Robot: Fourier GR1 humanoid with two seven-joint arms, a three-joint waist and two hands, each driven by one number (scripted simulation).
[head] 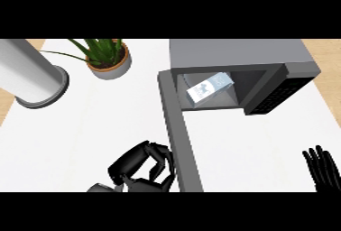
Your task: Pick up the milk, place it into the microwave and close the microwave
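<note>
The left hand shows at the lower middle of the head view, its black fingers curled and bunched together, with nothing visible inside them; the fingertips lie against the outer face of the open microwave door, near its free end. The right hand rests at the lower right edge, fingers straight and pointing up, holding nothing and well apart from everything else. The door is a long grey slab that runs from the left front corner of the microwave down toward the lower edge of the view, standing wide open and edge-on to the camera. Behind it, the microwave sits on the white counter with its grey top toward the far side and a dark control panel on its right front. The cavity is open to view, and the milk, a small white and blue carton, lies tilted inside it, toward the left of the cavity floor. To the far left on the counter stands a large grey cylinder on a round base, and just beside it, toward the microwave, a potted plant with green spiky leaves in a pale pot.
</note>
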